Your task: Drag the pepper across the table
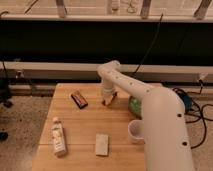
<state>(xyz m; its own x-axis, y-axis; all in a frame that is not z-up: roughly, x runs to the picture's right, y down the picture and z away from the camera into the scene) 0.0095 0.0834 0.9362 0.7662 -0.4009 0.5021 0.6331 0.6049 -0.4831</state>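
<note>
Lying nearest on the surface (82, 125): pale packet (102, 144), small bottle (58, 136), white cup (135, 131). Further back, green dish (133, 105) partly behind the arm, dark bar (79, 99). Pepper (111, 99) between them; hand (106, 93) down right at it, clenched or released cannot tell

I have my hand (107, 96) mid-frame over the light wooden worktop (90, 120): dark brown wrapped bar (79, 99) blocks left, green round dish (132, 105) right, bare planks below.

Smooth white rounded arm (152, 107), thick tubular links, pale end effector (107, 96) low over table (80, 126)
</note>
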